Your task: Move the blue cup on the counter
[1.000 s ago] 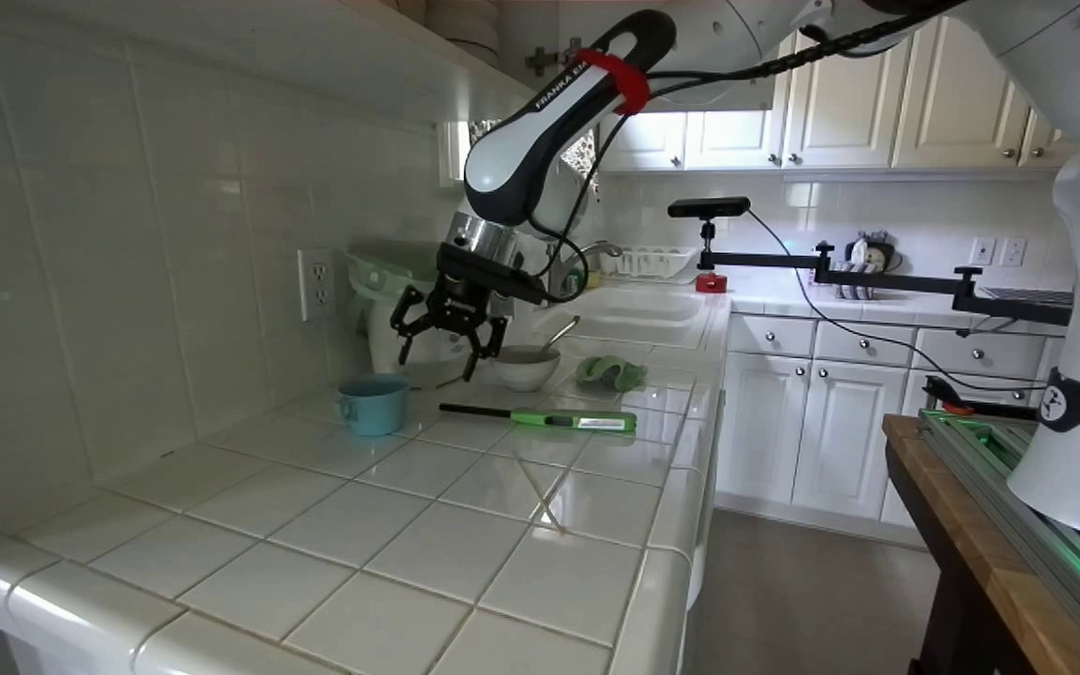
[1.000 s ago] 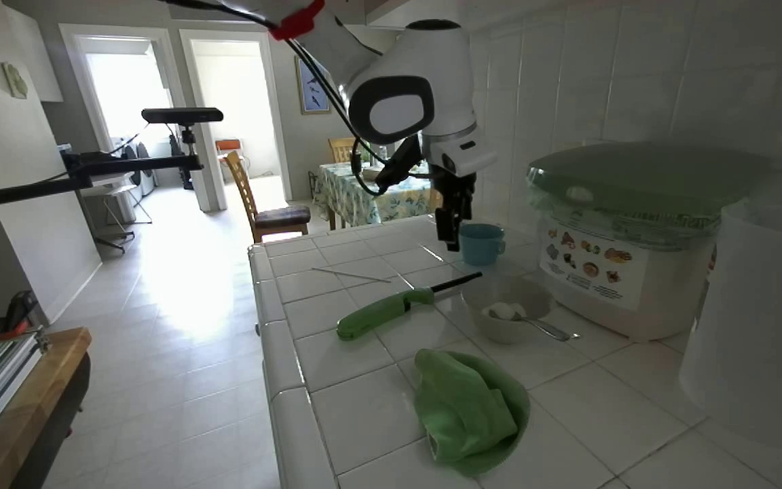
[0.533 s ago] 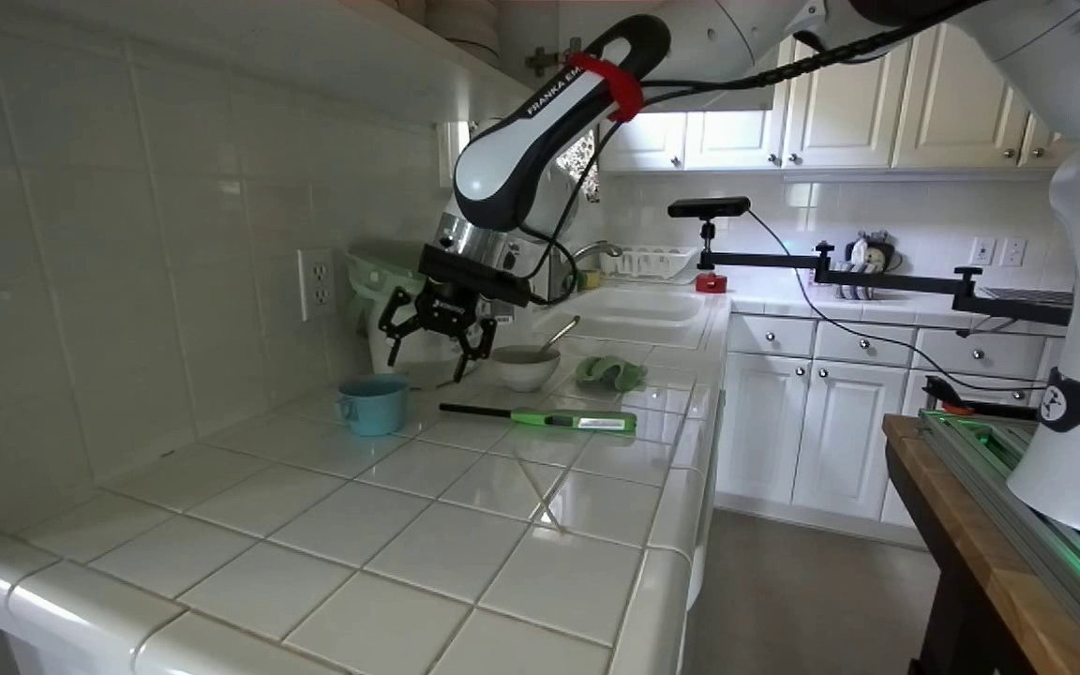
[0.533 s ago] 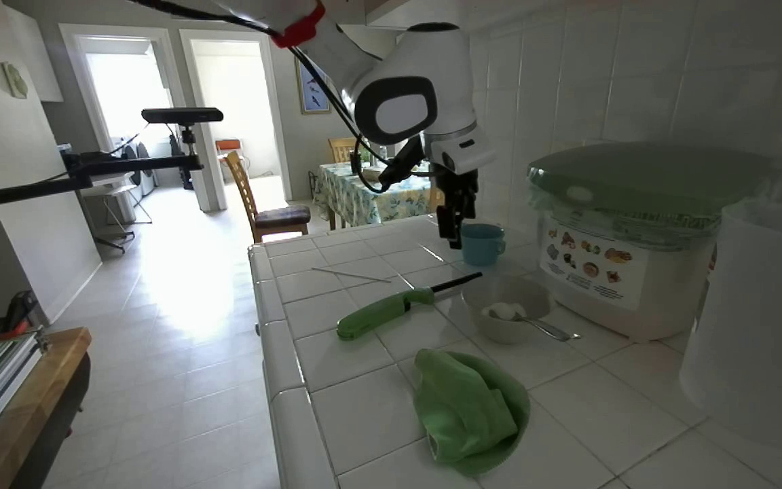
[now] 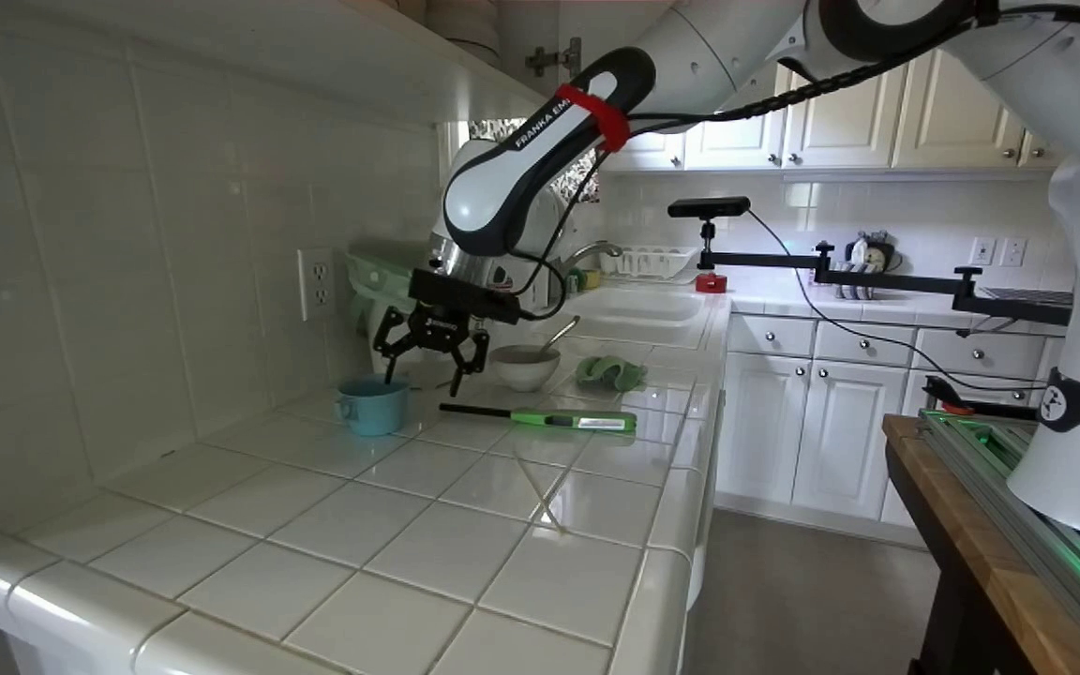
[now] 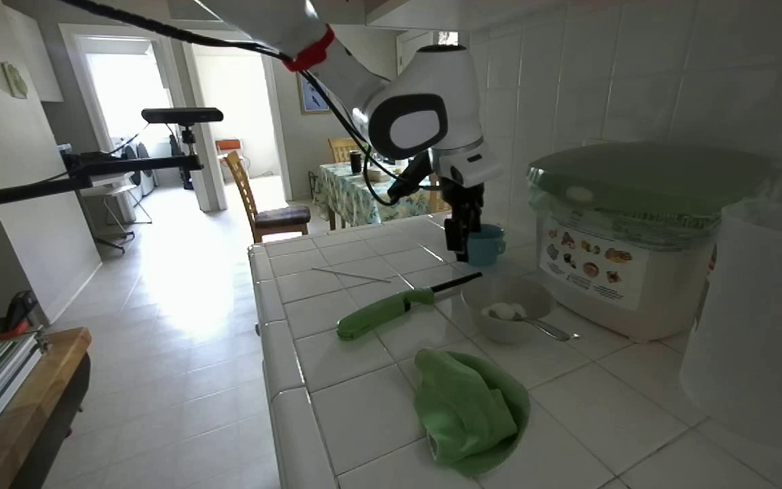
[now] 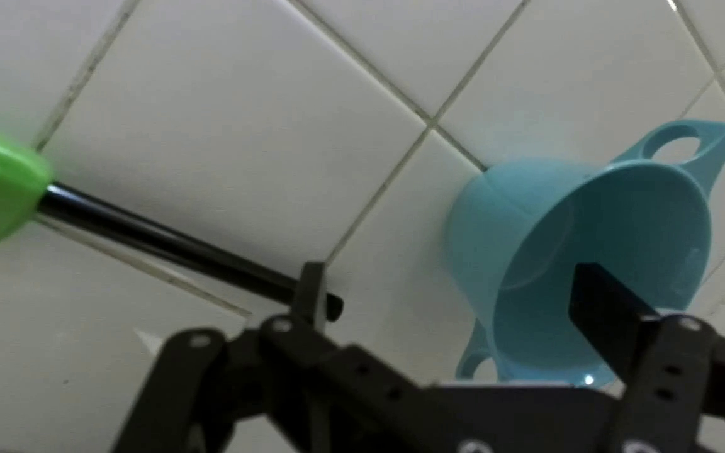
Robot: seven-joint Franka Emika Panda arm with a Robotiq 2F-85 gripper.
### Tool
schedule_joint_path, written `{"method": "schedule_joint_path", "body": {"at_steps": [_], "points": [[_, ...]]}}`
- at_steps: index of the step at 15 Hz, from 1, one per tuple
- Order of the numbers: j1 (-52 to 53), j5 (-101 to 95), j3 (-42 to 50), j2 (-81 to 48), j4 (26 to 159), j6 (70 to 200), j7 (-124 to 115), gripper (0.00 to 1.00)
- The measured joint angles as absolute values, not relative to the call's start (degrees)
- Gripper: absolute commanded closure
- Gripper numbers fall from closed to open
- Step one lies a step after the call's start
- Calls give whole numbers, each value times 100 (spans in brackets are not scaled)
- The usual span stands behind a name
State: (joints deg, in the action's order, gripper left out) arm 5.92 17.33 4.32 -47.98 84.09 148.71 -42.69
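The blue cup (image 5: 373, 409) stands upright on the white tiled counter (image 5: 390, 534) near the wall. It shows in both exterior views, partly behind the gripper (image 6: 457, 248) in an exterior view, where the cup (image 6: 487, 246) has a handle toward the wall. In the wrist view the cup (image 7: 513, 220) has two handles and an empty inside. My gripper (image 5: 421, 384) is open and points down at the cup. In the wrist view, one finger of the gripper (image 7: 450, 283) is over or in the cup's mouth. The other is outside the cup, over the lighter's black tip.
A green lighter (image 5: 573, 420) with a black stem lies beside the cup. A bowl (image 6: 506, 319) with a spoon, a green cloth (image 6: 466, 414) and a green-lidded tub (image 6: 594, 272) stand farther along. A thin stick (image 5: 540, 492) lies on the tiles. The tiled wall (image 5: 184, 281) is close behind.
My gripper has moved down and toward the cup, with one fingertip now at the cup's rim. It stays open. The cup has not moved.
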Motion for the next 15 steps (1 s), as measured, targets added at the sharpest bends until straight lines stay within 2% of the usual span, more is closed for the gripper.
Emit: {"method": "schedule_joint_path", "body": {"at_steps": [1,2,4,11,13,15], "points": [[598,1724,432,-4839,8330,14823,-4271,7],[603,1713,432,-4875,8257,14767,-4272,27],[609,1660,432,-4934,8136,14683,-4286,32],[612,1516,434,-5150,7831,14535,-4297,87],[612,1508,437,-5187,7775,14535,-4297,100],[616,1492,437,-5188,7724,14535,-4297,100]]}}
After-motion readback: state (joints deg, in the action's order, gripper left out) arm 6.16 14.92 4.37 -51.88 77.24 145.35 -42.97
